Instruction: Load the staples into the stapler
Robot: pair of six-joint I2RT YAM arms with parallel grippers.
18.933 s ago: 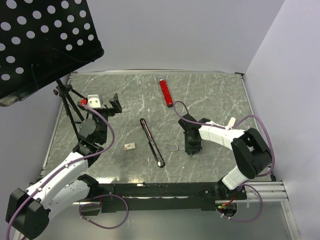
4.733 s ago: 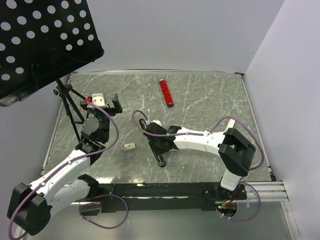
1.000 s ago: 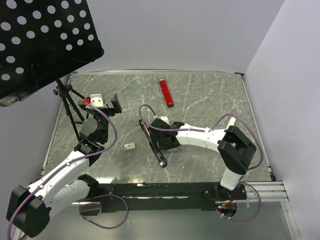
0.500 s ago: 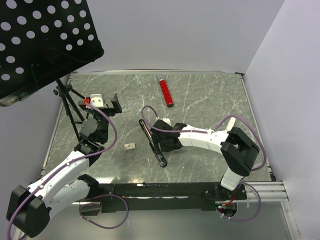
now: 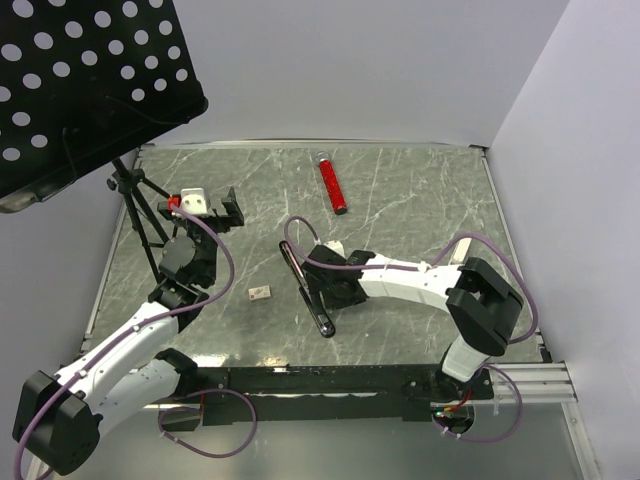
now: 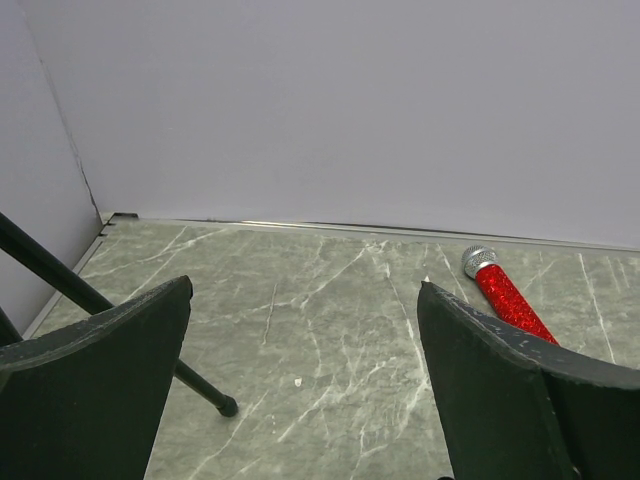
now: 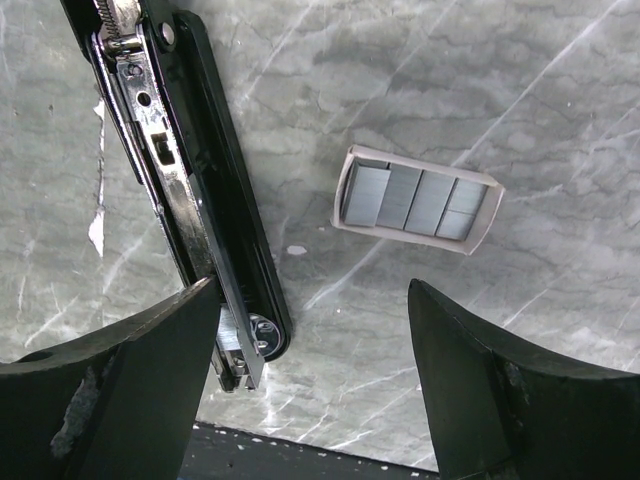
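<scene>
The black stapler lies opened out flat mid-table, its metal channel facing up. A ribbed silver piece sits at the channel's near end, partly behind my finger; I cannot tell if it is a staple strip. The staples are silver-grey strips side by side in a small white open tray right of the stapler. My right gripper is open and empty, hovering between the stapler's end and the tray; it hides the tray in the top view. My left gripper is open and empty, raised at the left.
A red glittery tube lies at the back, and also shows in the left wrist view. A small beige box piece lies left of the stapler. A black perforated music stand and its tripod legs occupy the far left.
My right gripper has moved left toward the stapler. The left arm and tray have not moved; the stapler has shifted slightly.
</scene>
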